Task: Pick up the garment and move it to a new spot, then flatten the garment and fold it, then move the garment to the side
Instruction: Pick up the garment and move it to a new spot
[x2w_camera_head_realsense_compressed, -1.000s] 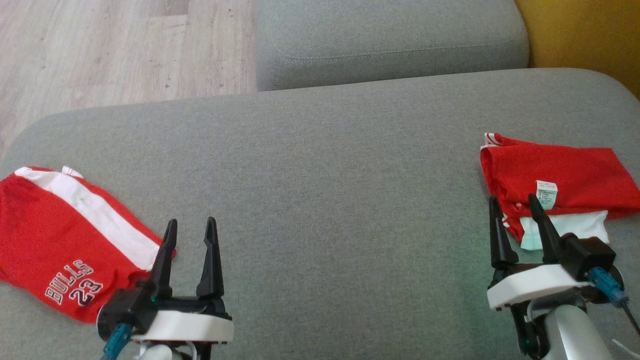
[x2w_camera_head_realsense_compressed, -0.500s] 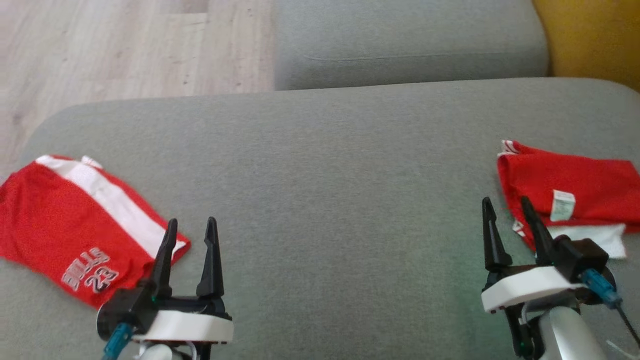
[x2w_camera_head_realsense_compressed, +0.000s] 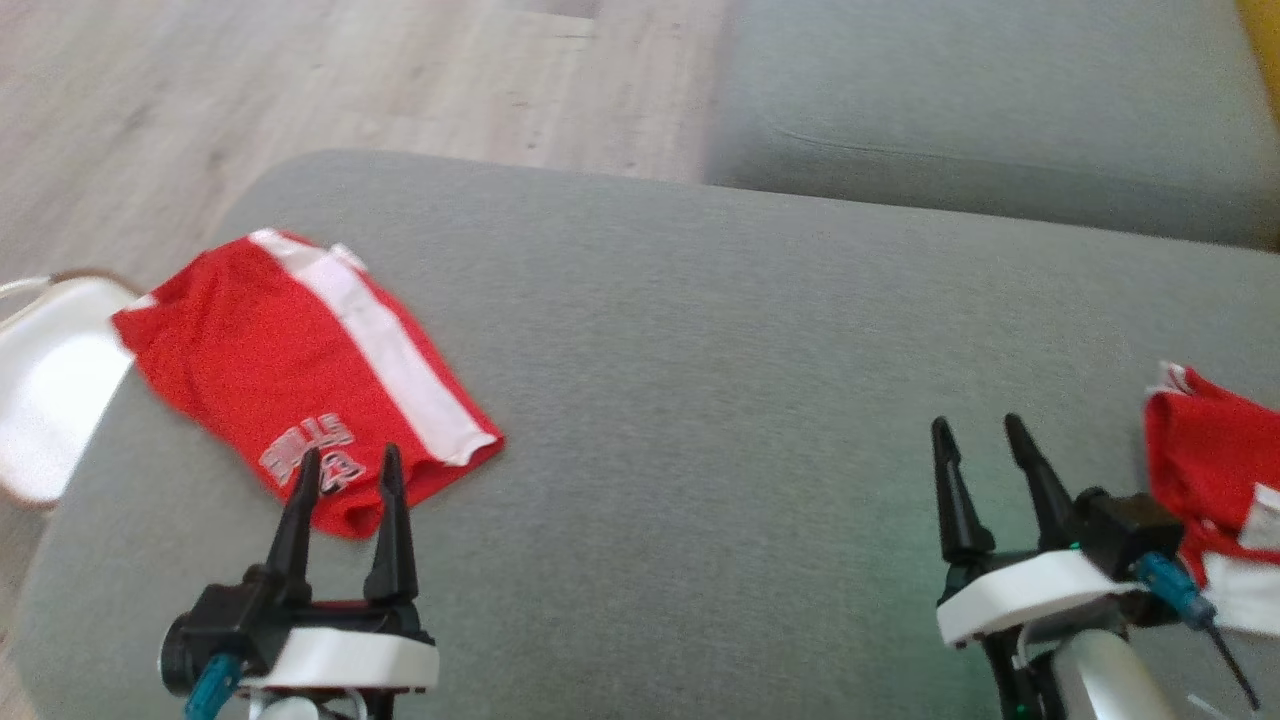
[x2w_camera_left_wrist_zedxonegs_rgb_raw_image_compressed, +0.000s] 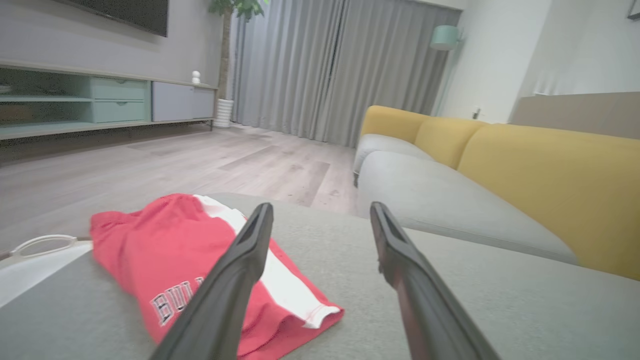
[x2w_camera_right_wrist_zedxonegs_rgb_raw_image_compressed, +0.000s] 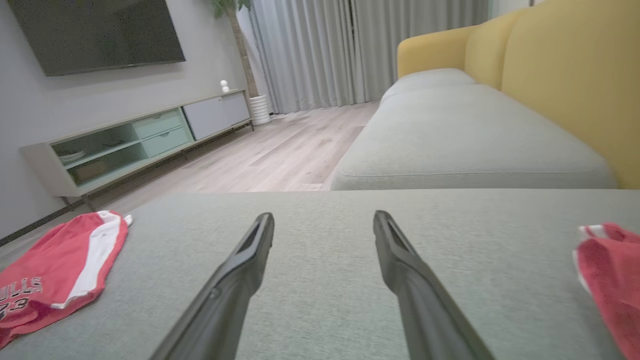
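Red shorts (x2w_camera_head_realsense_compressed: 300, 370) lying just ahead and left of the open, empty left gripper (x2w_camera_head_realsense_compressed: 350, 455), another red garment (x2w_camera_head_realsense_compressed: 1210, 470) right of the open, empty right gripper (x2w_camera_head_realsense_compressed: 976, 424)

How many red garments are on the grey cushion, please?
2. The lettered red garment lies at the left end of the cushion; the other red garment lies near its right end, partly cropped.
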